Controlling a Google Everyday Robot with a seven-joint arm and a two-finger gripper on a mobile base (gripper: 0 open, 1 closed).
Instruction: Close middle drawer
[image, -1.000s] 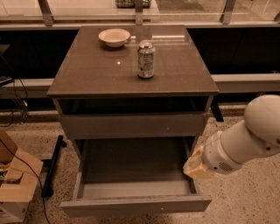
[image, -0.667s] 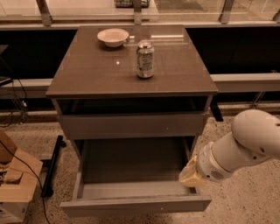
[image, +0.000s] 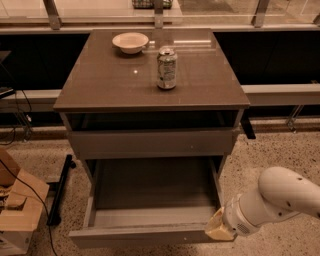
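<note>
The gripper (image: 219, 229), shut, touches the right front corner of the pulled-out middle drawer (image: 140, 236), with the cabinet straight behind.

The middle drawer (image: 150, 235) juts out toward 6 o'clock. Its tray is open from above except where the upper front panel (image: 150, 144) overhangs it at 12 o'clock, and the gripper (image: 219, 231) sits at the drawer front's right corner, about 4 o'clock of the tray. Open floor (image: 272, 155) lies at 3 o'clock of the cabinet (image: 110, 85), while at 9 o'clock a black bar (image: 60, 190) and a cardboard box (image: 22, 210) crowd the way in.
</note>
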